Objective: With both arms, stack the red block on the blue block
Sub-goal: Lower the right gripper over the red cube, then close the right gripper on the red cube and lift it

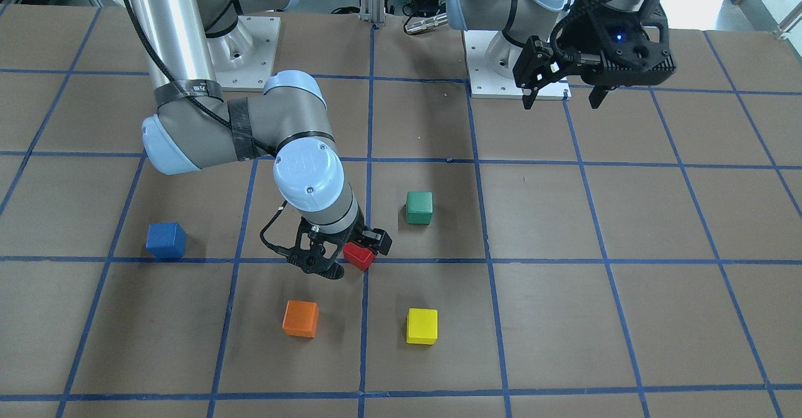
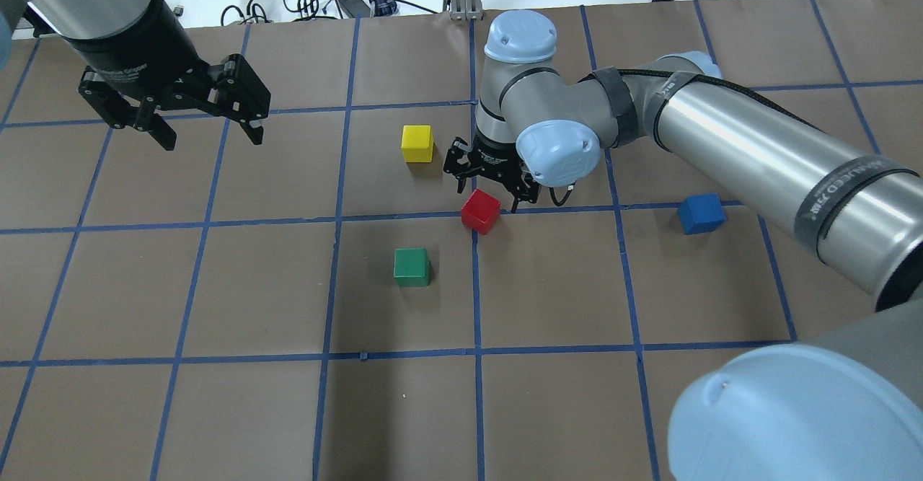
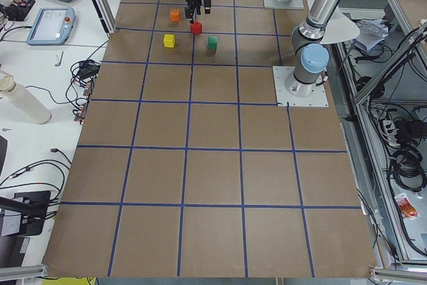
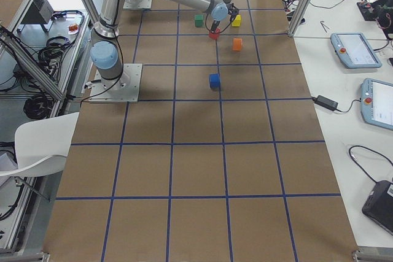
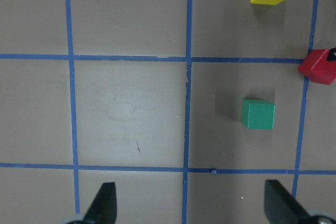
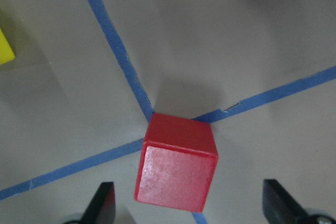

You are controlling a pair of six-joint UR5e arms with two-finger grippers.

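Observation:
The red block sits on the table at a crossing of blue tape lines, also in the overhead view and the right wrist view. My right gripper is low over it and open, one finger on each side of the block and clear of its faces. The blue block stands alone about one grid square away, on the robot's right. My left gripper is open and empty, held high over the table's far left. Its wrist view catches the red block at the right edge.
A green cube lies just short of the red block on the robot's side. A yellow cube and an orange cube lie beyond it. The arms' white base plates stand at the robot's edge.

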